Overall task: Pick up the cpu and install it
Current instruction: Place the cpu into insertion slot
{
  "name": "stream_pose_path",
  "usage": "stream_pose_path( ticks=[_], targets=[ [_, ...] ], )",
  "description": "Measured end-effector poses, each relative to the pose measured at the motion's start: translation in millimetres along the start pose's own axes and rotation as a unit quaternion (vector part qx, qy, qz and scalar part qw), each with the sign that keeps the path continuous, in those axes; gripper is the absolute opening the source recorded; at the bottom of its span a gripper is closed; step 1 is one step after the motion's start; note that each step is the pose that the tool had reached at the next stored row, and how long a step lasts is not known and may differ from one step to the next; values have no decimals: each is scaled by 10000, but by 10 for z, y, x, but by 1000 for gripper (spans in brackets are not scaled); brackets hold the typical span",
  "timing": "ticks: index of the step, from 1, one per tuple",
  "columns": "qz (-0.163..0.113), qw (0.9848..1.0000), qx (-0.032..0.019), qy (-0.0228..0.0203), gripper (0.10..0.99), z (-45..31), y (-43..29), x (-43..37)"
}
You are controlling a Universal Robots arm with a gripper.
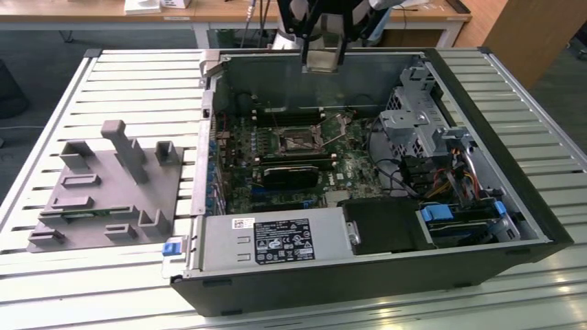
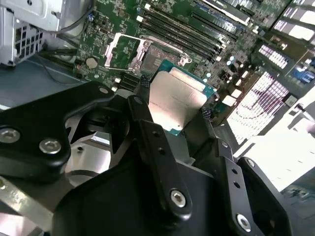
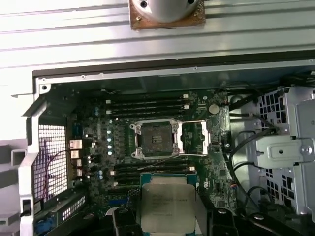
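My gripper is shut on the cpu, a flat square chip with a shiny silver top and a thin green rim. Black fingers press on two opposite edges of it. In the first wrist view the cpu hangs above the motherboard, a short way off the open socket, whose metal load plate is swung aside. In the exterior view the gripper hovers over the far wall of the open computer case, above and behind the socket.
A grey fixture plate with upright posts lies on the slatted table at the exterior view's left. Inside the case are a power supply, a metal drive cage, loose cables, a black block and memory slots.
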State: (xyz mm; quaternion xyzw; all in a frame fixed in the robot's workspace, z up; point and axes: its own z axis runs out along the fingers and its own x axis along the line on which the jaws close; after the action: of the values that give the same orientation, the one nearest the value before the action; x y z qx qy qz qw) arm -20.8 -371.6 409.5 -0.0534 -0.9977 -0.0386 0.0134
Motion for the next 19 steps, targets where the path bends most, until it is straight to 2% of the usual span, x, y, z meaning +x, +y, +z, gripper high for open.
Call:
stream_pose_path(
  ticks=[3, 7, 16, 19],
  targets=[
    [261, 9997, -8, -20, 533, 3, 0, 0],
    [602, 9982, -18, -46, 533, 6, 0, 0],
    [1232, 9923, -37, -94, 533, 17, -1, 1],
    [1418, 9898, -39, -108, 533, 21, -1, 1]
  ],
)
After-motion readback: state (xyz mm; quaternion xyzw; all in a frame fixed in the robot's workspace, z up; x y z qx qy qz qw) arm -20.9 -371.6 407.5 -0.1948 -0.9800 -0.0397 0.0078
